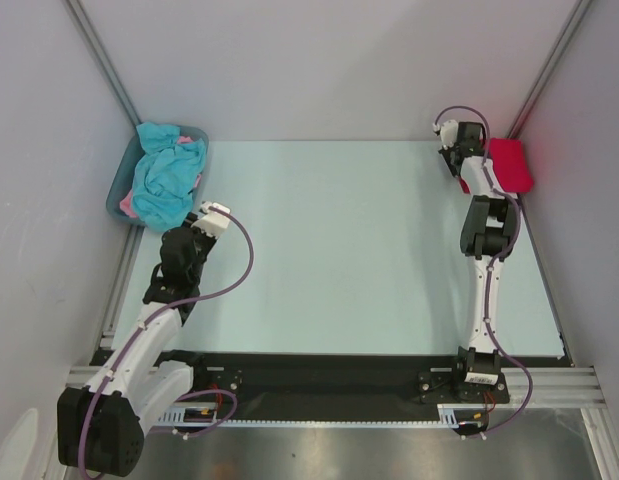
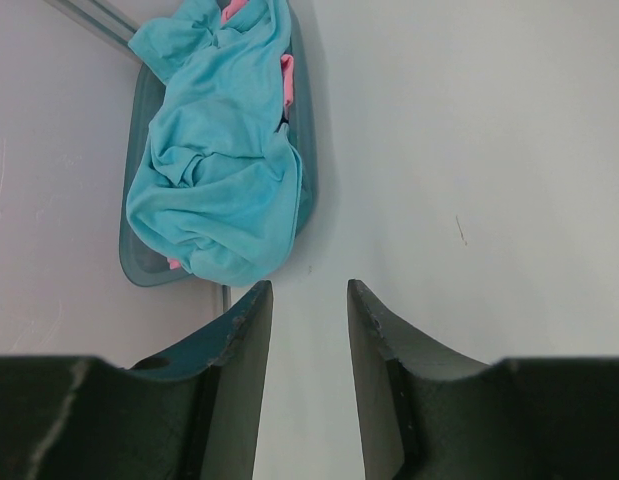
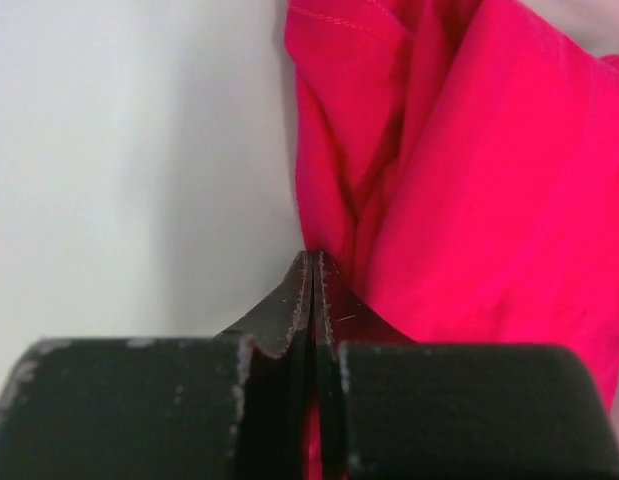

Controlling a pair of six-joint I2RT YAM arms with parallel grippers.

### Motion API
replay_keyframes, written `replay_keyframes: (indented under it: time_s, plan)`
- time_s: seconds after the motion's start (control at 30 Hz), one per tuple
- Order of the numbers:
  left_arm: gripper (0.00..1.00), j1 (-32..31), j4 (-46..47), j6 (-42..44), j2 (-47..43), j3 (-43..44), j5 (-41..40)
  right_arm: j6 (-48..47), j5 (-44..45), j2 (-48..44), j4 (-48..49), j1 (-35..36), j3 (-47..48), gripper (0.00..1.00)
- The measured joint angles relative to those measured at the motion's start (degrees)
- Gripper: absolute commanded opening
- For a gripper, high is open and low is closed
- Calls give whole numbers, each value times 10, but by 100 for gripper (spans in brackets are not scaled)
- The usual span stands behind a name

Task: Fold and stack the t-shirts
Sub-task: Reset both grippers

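- The top view showed both arms at once: the left claw (image 1: pixel 203 214) near the grey-blue tub (image 1: pixel 117 192) at the desk's (image 1: pixel 339 250) far left corner, the right claw (image 1: pixel 463 172) at the far right edge beside the crimson t-shirt (image 1: pixel 511 165).
- Only the left wrist view showed the left claw (image 2: pixel 309 290) partly open and empty, its tips short of the tub (image 2: pixel 139 262).
- There the turquoise t-shirt (image 2: pixel 219 170) lay heaped over the tub's rim, with the pink t-shirt (image 2: pixel 286 80) peeking from beneath.
- Only the right wrist view showed the right claw (image 3: pixel 311 258) pressed shut on the crimson t-shirt's (image 3: pixel 489 180) edge, a red sliver showing between its fingers.
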Motion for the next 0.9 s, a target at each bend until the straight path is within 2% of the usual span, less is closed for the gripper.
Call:
replay_keyframes:
  time_s: [0.37, 0.43, 0.6, 0.8, 0.9]
  plan:
    - [42, 0, -4, 0, 0, 0, 1, -2, -2, -7, 15, -13, -18, 0]
    - [42, 0, -4, 0, 0, 0, 1, -2, -11, -49, 41, -8, -93, 0]
    - [42, 0, -3, 0, 5, 0, 0, 19, -30, -161, 15, 32, -249, 1]
    - [42, 0, -4, 0, 2, 0, 5, 76, -69, -234, -48, 105, -259, 22]
    - [42, 0, -5, -1, -1, 0, 9, 103, -92, -278, -86, 114, -257, 32]
